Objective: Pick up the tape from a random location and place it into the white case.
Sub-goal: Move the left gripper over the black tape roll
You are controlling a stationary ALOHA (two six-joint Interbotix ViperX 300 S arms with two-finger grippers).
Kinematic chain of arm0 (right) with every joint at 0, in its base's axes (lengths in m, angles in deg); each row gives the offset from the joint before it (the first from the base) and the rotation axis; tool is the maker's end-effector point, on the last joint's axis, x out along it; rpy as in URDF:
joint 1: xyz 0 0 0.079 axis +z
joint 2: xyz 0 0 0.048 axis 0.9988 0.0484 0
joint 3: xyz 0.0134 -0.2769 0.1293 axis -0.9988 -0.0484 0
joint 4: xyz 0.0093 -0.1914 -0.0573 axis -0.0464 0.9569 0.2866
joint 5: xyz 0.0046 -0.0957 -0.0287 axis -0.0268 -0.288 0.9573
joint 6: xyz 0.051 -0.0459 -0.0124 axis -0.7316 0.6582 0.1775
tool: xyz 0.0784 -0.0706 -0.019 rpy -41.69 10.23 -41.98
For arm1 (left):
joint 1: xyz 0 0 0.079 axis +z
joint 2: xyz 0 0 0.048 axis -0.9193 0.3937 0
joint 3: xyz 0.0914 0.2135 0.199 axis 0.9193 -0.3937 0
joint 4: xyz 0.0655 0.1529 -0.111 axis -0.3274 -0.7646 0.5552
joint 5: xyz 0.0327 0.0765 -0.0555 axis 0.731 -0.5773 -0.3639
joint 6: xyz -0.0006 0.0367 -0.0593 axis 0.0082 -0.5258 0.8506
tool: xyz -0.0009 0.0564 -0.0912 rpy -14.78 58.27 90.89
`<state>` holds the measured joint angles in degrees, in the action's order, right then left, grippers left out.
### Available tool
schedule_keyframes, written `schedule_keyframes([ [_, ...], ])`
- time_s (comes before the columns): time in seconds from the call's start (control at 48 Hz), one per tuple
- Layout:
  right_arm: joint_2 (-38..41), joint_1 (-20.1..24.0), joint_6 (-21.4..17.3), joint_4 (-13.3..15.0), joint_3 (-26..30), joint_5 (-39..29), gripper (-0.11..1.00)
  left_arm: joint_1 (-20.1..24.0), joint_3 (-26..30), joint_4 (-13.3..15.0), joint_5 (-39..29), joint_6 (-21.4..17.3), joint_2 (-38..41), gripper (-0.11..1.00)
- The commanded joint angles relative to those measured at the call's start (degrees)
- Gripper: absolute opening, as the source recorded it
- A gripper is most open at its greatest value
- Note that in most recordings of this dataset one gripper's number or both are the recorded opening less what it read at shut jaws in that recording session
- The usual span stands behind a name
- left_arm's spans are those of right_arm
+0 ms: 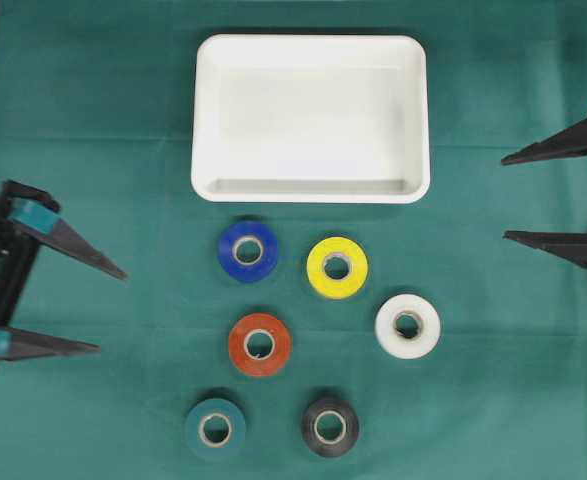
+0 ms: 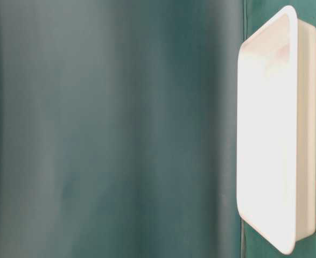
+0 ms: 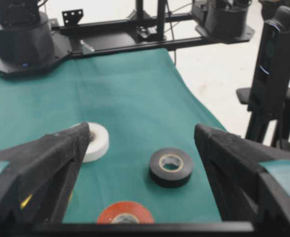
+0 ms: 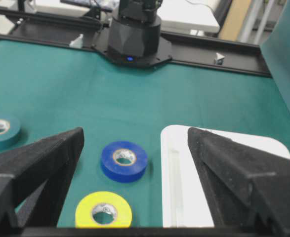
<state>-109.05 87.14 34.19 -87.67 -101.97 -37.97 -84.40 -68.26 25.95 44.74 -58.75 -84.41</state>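
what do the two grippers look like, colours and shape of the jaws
Both are matte black with long wedge-shaped jaws tapering to points. The left gripper carries teal patches at the base of each jaw, also visible in its wrist view. The right gripper shows plain black, with no coloured marks visible.

Green cloth table (image 1: 103, 150): white case (image 1: 310, 195), 6 tape rolls (image 1: 259, 344) (all flat).
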Motion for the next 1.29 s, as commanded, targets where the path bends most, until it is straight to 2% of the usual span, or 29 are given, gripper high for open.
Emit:
schedule_keyframes([
  [0.0, 0.35, -0.18, -0.09, -0.18, 1.41, 0.26, 0.91, -0.18, 3.25, 0.09, 2.2, -0.18, 3.87, 0.99],
  [0.355, 0.35, -0.18, -0.18, -0.18, 1.41, 0.26, 0.91, -0.18, 16.79, -0.09, 4.92, -0.44, 23.29, 0.99],
  [0.521, 0.35, -0.18, -0.18, -0.18, 1.41, 0.26, 0.91, -0.53, 25.31, -0.26, 3.69, -0.79, 31.29, 0.99],
  [0.647, 0.35, -0.09, -0.18, -0.18, 1.49, 0.26, 0.91, -0.88, 31.29, -0.26, 2.37, -2.9, 36.3, 0.99],
  [0.855, 0.44, -0.18, -0.18, -0.18, 1.41, 0.26, 0.91, -1.49, 41.04, -0.26, -2.81, -4.31, 42.98, 0.99],
  [1.001, 0.44, -0.18, -0.18, -0.18, 1.41, 0.26, 0.91, -1.41, 43.68, -0.26, -4.57, -4.31, 44.82, 0.99],
  [1.272, 0.7, -0.18, -0.18, -0.18, 1.32, 0.18, 0.91, -1.41, 43.68, -0.18, -4.92, -4.31, 44.91, 0.99],
])
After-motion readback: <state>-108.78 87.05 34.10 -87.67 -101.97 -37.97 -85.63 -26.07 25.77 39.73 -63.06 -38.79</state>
